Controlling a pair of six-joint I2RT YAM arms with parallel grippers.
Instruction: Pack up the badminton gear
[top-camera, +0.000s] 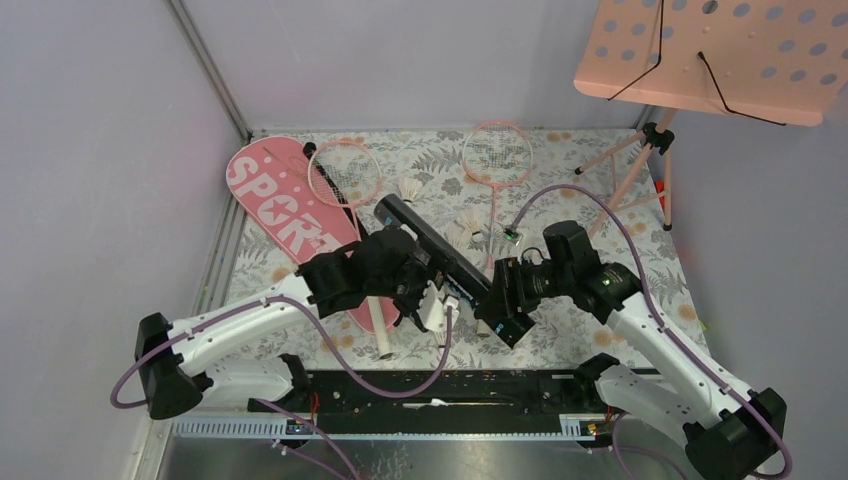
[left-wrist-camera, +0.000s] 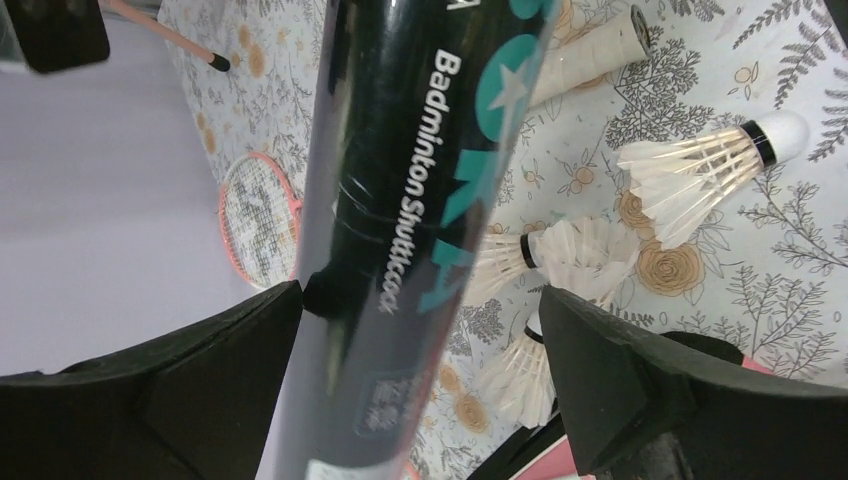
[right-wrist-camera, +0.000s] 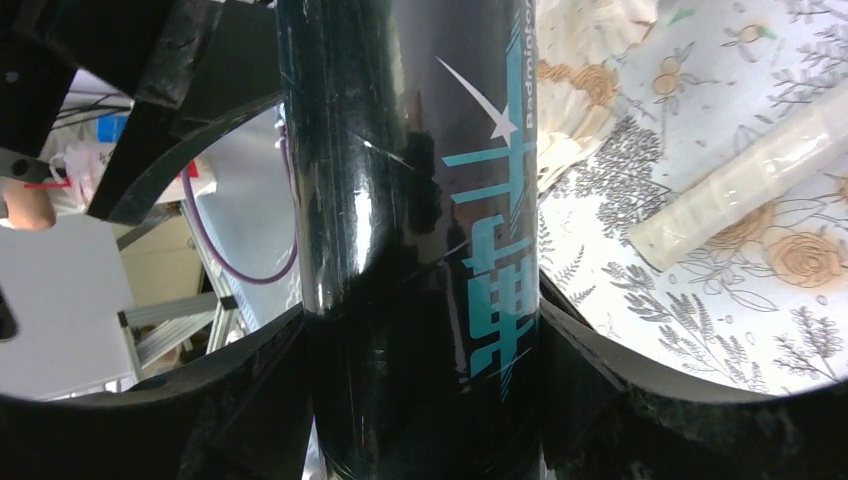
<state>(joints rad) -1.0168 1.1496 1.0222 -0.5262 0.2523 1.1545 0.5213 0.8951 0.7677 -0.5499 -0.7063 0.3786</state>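
The black shuttlecock tube (top-camera: 440, 250), contents unseen, is clamped by the right gripper (right-wrist-camera: 422, 340); the left gripper (left-wrist-camera: 420, 345) is spread wide around it.

A pink perforated music stand (top-camera: 700, 60) on tripod legs stands at the far right corner of a floral cloth (top-camera: 580, 175).

The tube (right-wrist-camera: 420, 240) is smooth, glossy black, likely plastic or coated card, with fine scratches and teal print. Flanking it, the fingers (left-wrist-camera: 620, 390) of the left gripper (left-wrist-camera: 420, 300) are matt black plastic. Beside the tube, the shuttlecocks (left-wrist-camera: 700, 170) are white feather with smooth caps. The handle (right-wrist-camera: 740, 200) is wrapped in ribbed, faintly shiny white tape. Under the tube, the table cover (left-wrist-camera: 790, 290) is matt and flower-printed.
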